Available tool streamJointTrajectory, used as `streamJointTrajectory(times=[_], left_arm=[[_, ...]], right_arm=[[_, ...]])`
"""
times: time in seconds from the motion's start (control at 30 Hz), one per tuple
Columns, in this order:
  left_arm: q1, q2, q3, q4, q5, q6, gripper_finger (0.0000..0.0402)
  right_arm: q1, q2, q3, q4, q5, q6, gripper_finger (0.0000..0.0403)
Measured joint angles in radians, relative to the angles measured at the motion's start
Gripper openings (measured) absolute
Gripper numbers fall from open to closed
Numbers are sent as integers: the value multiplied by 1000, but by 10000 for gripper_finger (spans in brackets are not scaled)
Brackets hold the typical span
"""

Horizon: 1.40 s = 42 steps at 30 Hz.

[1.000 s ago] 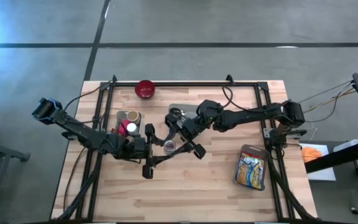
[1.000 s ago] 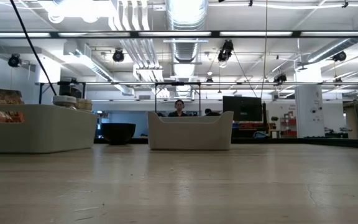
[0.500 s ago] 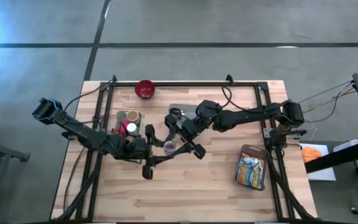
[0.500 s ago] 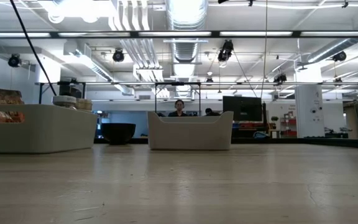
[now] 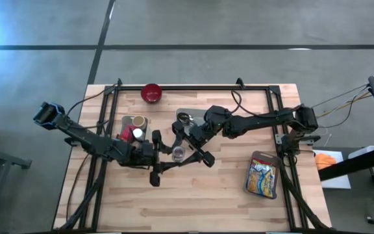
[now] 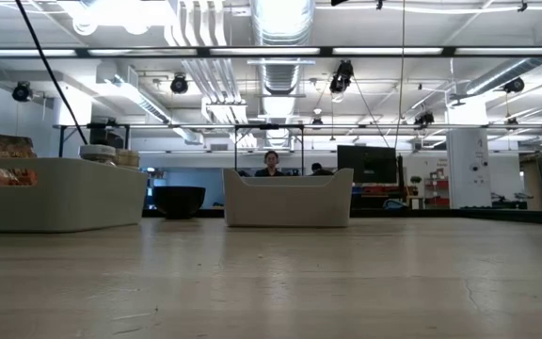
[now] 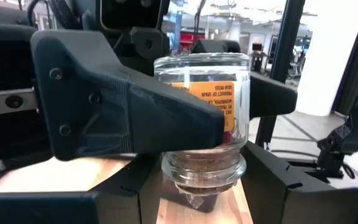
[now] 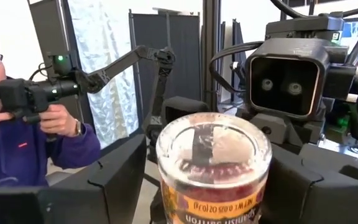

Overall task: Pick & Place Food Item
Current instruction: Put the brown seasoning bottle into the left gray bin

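High view, jar: a small glass jar (image 5: 178, 153) sat at the centre of the frame, above bare wood of the table (image 5: 193, 201), with both arms meeting over it.
High view, left gripper (image 5: 166, 153): it came in from the frame's left, its fingers lying on either side of the jar.
High view, right gripper (image 5: 188, 147): it reached in from the upper right, its tips just right of the jar; the two claws faced each other with the jar between them, so neither was clearly nearer.
High view, bins: a tray (image 5: 134, 128) of small items lay left of centre, a packet (image 5: 263, 175) lay at lower right, and a red bowl (image 5: 151, 93) sat near the top edge.
Low view: neither gripper nor the jar appeared; only a pale bin (image 6: 288, 198) stood at mid-frame.
Left wrist view: the jar (image 7: 204, 118) filled the centre, standing across the view with its orange label toward the camera, and a dark finger (image 7: 123, 102) pressed its side, so the left claw looked closed on it.
Right wrist view: the jar's glass base (image 8: 213, 146) faced the camera between two dark fingers (image 8: 114, 177); contact could not be made out, so this claw's state could not be told.
Judgement: a handover looked to be in hand, its axis running claw to claw.
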Motion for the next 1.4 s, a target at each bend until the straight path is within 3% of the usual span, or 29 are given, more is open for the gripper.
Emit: streamJointTrajectory(times=[0.4, 0.8, 1.03, 1.4], left_arm=[[-22, -114, 0, -312, -17, -199, 171], [-22, -117, 0, -340, -39, -230, 171], [-21, -118, 0, -437, -67, -342, 171], [-21, -147, 0, -558, -130, -426, 171]], right_arm=[[-21, -45, 0, -153, 3, -7, 257], [-23, -46, 0, -174, 31, -3, 257], [-21, -46, 0, -211, 55, 0, 255], [-29, -51, 0, -273, 66, 0, 167]])
